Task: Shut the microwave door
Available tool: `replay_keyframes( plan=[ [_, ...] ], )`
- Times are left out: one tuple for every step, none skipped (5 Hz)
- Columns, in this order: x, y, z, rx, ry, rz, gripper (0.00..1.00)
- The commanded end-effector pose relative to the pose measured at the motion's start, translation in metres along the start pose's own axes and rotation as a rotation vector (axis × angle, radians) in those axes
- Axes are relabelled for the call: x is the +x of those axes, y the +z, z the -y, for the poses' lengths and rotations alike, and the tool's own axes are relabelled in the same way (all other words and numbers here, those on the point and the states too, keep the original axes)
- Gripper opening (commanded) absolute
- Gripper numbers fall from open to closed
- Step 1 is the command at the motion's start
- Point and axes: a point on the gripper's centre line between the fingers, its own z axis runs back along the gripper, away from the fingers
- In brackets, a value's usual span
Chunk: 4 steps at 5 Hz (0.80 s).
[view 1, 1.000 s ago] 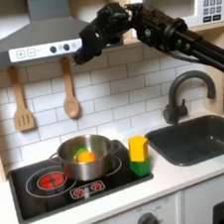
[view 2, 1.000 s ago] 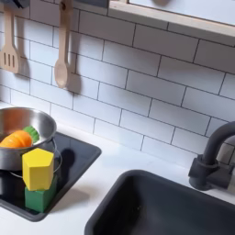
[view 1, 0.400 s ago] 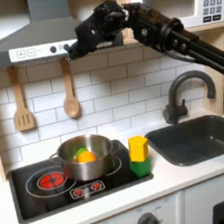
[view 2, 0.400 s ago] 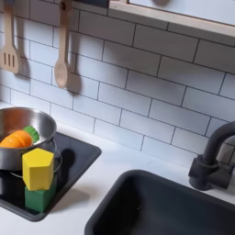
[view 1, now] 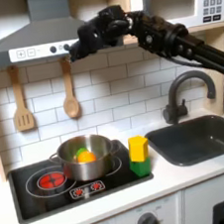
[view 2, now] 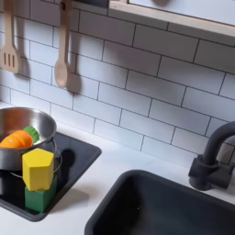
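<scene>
At upper right of the first exterior view stood the microwave (view 1: 183,3), its microwave door (view 1: 171,0) beside the dark keypad. Left of it, the gripper (view 1: 72,51) hung before the range hood (view 1: 36,38); whether its jaws were apart could not be told. Below sat a pot (view 1: 82,158) and sink (view 1: 199,137).

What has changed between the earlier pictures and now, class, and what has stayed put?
In the first exterior view the gripper first rose by the range hood, then dipped slightly; it holds nothing. The pot, yellow block and microwave stayed as they were.
</scene>
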Motion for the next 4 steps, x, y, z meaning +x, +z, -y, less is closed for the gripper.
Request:
replay_keyframes(
  plan=[
    [0.001,-0.002,-0.001,0.006,0.019,0.003,0.00],
    [0.001,-0.003,-0.001,0.006,0.024,0.001,0.00],
    [0.001,-0.008,0.002,-0.001,0.020,0.000,0.00],
    [0.003,-0.014,0.004,-0.002,0.003,-0.002,0.00]
  ],
)
